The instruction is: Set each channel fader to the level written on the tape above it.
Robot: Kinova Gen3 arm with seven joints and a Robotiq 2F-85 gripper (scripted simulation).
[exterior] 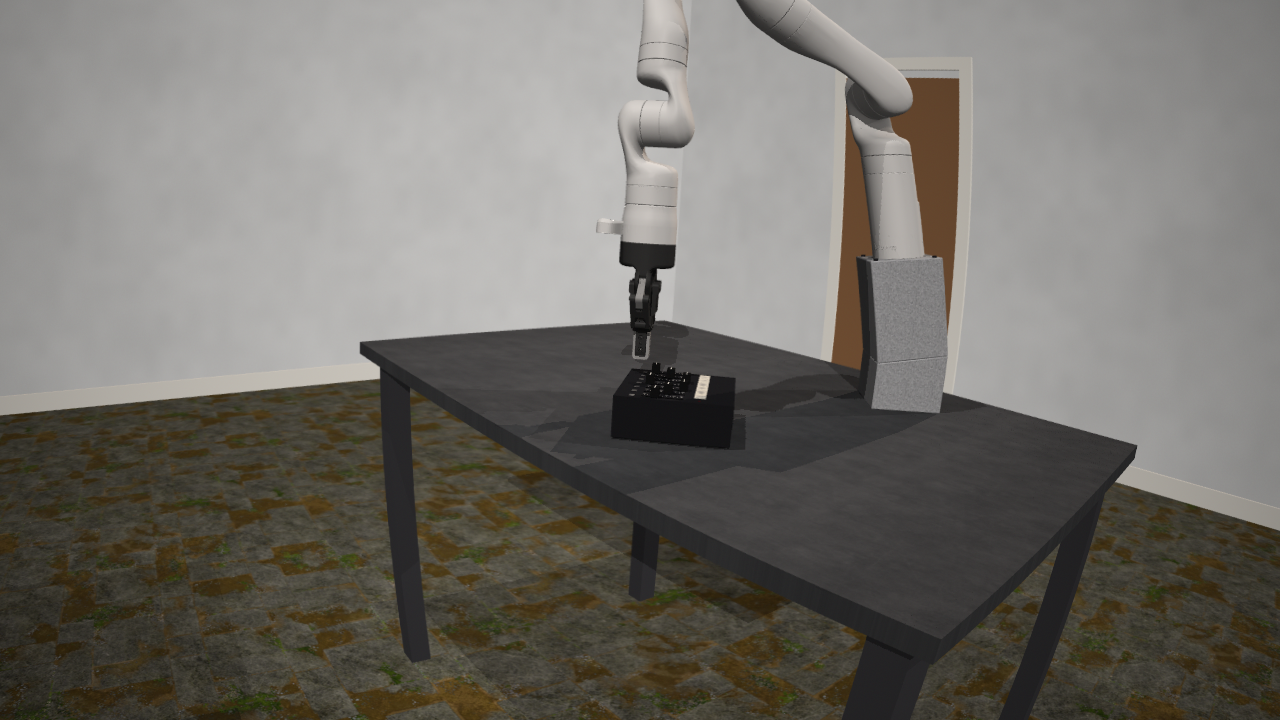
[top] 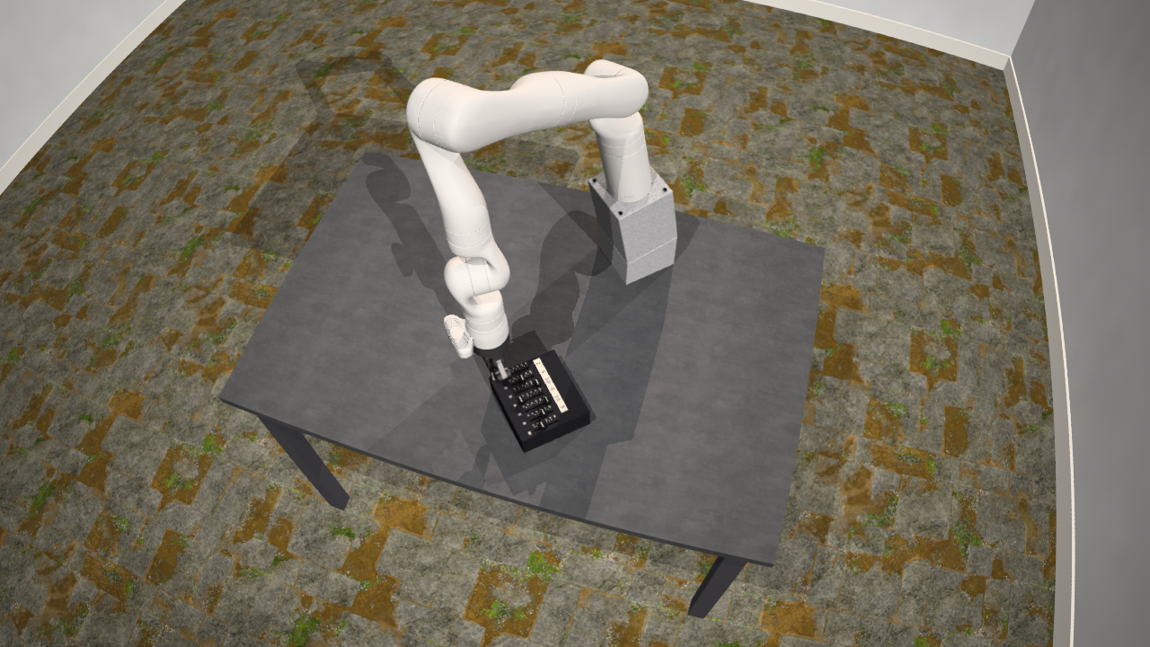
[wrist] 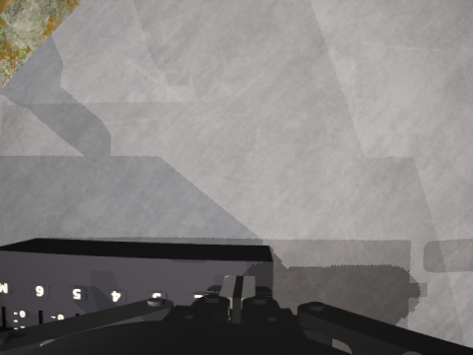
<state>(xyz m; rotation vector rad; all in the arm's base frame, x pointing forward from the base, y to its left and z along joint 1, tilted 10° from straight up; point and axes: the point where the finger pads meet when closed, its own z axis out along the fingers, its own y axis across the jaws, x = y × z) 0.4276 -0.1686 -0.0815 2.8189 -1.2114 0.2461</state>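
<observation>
Lighting desk (top: 540,402), a small black box with rows of faders and a pale tape strip along one edge, sits slantwise near the middle of the dark grey table (top: 707,385) from above. From the side, the clenched, empty end effector (exterior: 640,347) hangs just above its far corner. At the wrist, white scale digits show along the desk's face.

Arm: white, jointed, on a grey pedestal.
The arm (top: 450,172) is showing smooth rounded white links with thin seams; a black gripper (exterior: 640,344) with pale fingertips is capping it; the speckled pedestal (top: 655,255) is showing dark corner screws.

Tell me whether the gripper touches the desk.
Apart. The exterior view shows table between the shut gripper and the desk top below it.
</observation>
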